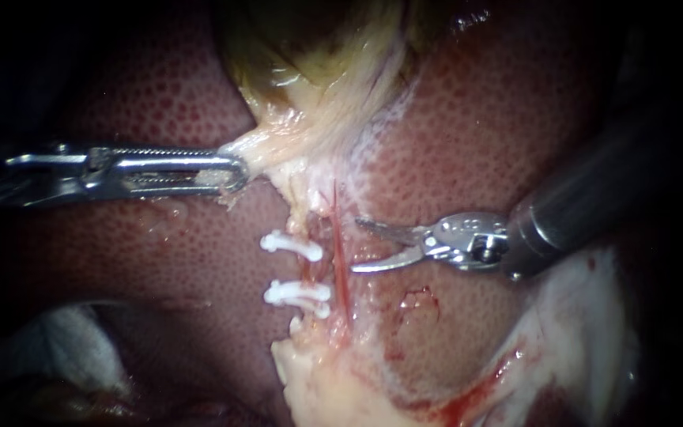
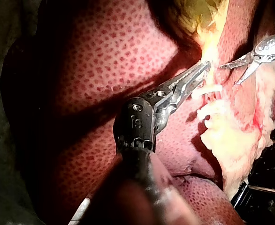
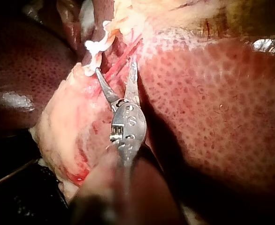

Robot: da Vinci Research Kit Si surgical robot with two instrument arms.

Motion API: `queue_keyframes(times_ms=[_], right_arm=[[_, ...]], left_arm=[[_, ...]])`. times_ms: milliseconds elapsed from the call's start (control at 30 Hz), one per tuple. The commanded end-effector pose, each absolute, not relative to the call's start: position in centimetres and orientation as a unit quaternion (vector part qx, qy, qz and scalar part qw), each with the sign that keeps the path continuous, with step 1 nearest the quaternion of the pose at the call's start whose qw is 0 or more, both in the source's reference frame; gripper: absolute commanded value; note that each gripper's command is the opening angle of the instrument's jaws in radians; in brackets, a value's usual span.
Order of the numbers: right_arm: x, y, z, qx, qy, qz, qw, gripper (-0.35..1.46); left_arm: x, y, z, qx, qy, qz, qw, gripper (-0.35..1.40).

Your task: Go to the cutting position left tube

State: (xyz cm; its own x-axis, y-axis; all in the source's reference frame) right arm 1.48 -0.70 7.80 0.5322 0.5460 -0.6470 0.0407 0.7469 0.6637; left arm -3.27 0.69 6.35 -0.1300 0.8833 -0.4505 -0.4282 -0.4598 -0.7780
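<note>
Though gaping and gripping nothing, points the curved blades of the right instrument [image 1: 356, 247] at the thin red tube [image 1: 341, 265] — tips just beside it, level with the stretch between the upper white clip [image 1: 292, 245] and the lower white clip [image 1: 298, 293]. Past that, shows the left tube [image 1: 311, 273] crossed by both clips, apart from the blades. Farther out, clamps the left instrument [image 1: 235, 172] on pale tissue [image 1: 278, 150] under the gallbladder [image 1: 310, 47] — speckled liver [image 1: 476, 119] all around.

left instrument [image 1: 239, 168]: silver, serrated, slotted | right instrument [image 1: 356, 247]: silver curved blades, grey shaft
</note>
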Motion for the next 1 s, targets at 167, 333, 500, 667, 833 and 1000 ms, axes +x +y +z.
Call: queue_keyframes(times_ms=[167, 333, 500, 667, 833, 1000], right_arm=[[1.56, -0.79, 7.69, 0.321, 0.459, 0.152, 0.814, 1.43], [1.65, -0.84, 7.72, 0.318, 0.459, 0.153, 0.815, 1.43], [1.8, -0.94, 7.87, 0.322, 0.459, 0.152, 0.814, 1.43], [1.98, -1.09, 8.08, 0.33, 0.457, 0.153, 0.812, 1.43], [2.14, -1.17, 8.23, 0.338, 0.455, 0.153, 0.81, 1.43], [2.31, -1.17, 8.26, 0.342, 0.457, 0.155, 0.807, 1.43]], left_arm=[[-3.27, 0.69, 6.35, -0.472, -0.241, 0.712, 0.461, -0.35], [-3.26, 0.69, 6.35, -0.472, -0.24, 0.712, 0.461, -0.35], [-3.26, 0.69, 6.34, -0.472, -0.24, 0.712, 0.461, -0.35], [-3.26, 0.69, 6.33, -0.472, -0.24, 0.712, 0.462, -0.35], [-3.26, 0.68, 6.33, -0.472, -0.24, 0.712, 0.462, -0.35], [-3.26, 0.68, 6.33, -0.472, -0.24, 0.712, 0.462, -0.35]])
